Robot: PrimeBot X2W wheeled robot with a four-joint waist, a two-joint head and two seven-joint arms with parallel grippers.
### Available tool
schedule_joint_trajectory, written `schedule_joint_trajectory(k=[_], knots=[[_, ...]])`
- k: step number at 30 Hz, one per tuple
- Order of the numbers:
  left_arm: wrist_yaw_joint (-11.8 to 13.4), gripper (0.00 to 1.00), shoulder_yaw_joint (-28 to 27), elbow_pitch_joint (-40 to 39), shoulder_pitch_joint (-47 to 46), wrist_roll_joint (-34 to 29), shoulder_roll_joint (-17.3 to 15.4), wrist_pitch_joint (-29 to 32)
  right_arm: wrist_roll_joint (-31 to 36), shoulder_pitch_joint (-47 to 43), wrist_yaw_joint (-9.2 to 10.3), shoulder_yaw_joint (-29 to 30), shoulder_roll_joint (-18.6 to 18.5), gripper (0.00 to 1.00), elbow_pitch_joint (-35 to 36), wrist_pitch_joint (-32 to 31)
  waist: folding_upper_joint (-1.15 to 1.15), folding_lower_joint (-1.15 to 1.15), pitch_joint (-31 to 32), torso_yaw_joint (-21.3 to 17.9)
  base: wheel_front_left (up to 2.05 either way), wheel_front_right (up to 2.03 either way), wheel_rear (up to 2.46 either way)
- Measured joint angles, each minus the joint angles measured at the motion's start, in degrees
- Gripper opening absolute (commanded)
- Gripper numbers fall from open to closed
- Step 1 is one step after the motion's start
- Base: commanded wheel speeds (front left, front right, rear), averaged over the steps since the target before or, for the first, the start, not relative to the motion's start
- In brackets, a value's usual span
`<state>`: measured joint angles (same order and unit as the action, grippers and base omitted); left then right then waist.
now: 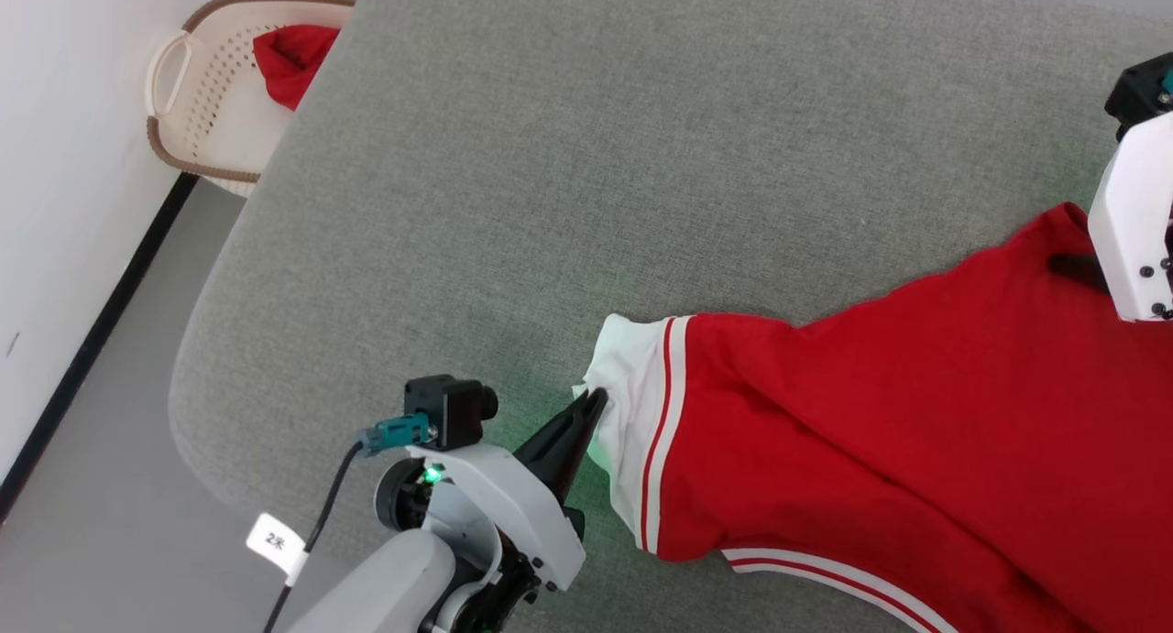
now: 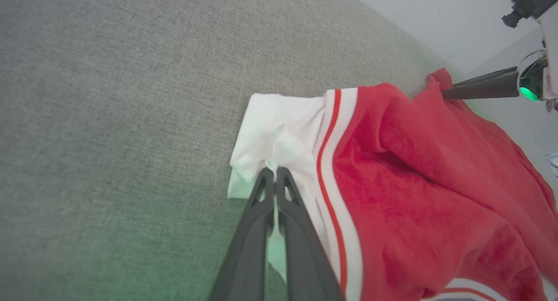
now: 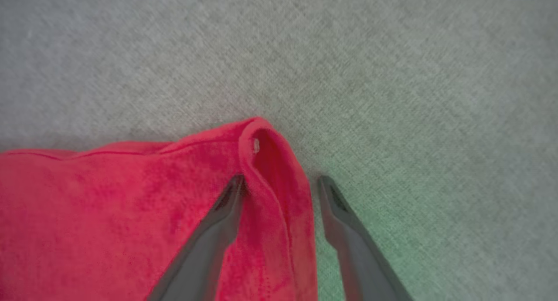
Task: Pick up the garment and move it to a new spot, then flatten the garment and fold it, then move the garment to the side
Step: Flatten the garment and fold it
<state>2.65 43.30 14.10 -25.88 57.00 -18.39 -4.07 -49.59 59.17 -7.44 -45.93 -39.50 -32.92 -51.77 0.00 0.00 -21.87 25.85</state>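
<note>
The garment [image 1: 871,431] is a bright red jersey shirt with white sleeve sections and thin red-and-white stripe bands, lying rumpled across the grey padded surface at the right. My left gripper [image 1: 596,397] is shut on the white sleeve's edge, with a strip of white cloth [image 2: 275,231] pinched between its dark fingers [image 2: 248,248]. My right gripper [image 3: 281,183] is open, its fingers straddling a raised red fold at the garment's far corner [image 3: 266,161]. In the head view the right arm's white casing [image 1: 1132,221] hangs over that corner.
The grey fabric surface [image 1: 568,157] stretches wide to the left and back. A cream perforated laundry basket [image 1: 206,92] holding a plain red cloth [image 1: 291,60] stands on the floor at the back left beside a white wall. The surface's rounded edge runs along the left.
</note>
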Motion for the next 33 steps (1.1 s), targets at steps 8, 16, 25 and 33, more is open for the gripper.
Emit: schedule_joint_trajectory(k=[8,16,25,33], knots=[[-0.3,0.0,-0.4,1.3,-0.1,0.5,0.0,-0.5,-2.3,1.8,-0.08,-2.5,0.3,0.0,-1.2,-2.1,0.0,0.0,0.4,-0.7,0.0,0.0,0.0],[-0.4,0.0,-1.2,-0.6,-0.8,2.5,-2.5,3.2,-3.8,2.6,-0.08,-3.7,1.5,0.0,-1.4,1.8,0.0,0.0,2.2,-2.8,0.0,0.0,0.0],[2.3,0.0,-3.0,-8.0,-5.9,3.4,-11.2,13.4,-6.1,6.6,-0.08,-4.6,1.4,0.0,1.8,7.4,0.0,0.0,5.5,-6.4,0.0,0.0,0.0],[3.0,0.0,-6.1,-10.7,-14.5,4.2,-19.1,22.9,-6.0,9.8,-0.08,-4.5,1.7,0.0,3.4,16.8,0.0,0.0,8.9,-10.4,0.0,0.0,0.0]])
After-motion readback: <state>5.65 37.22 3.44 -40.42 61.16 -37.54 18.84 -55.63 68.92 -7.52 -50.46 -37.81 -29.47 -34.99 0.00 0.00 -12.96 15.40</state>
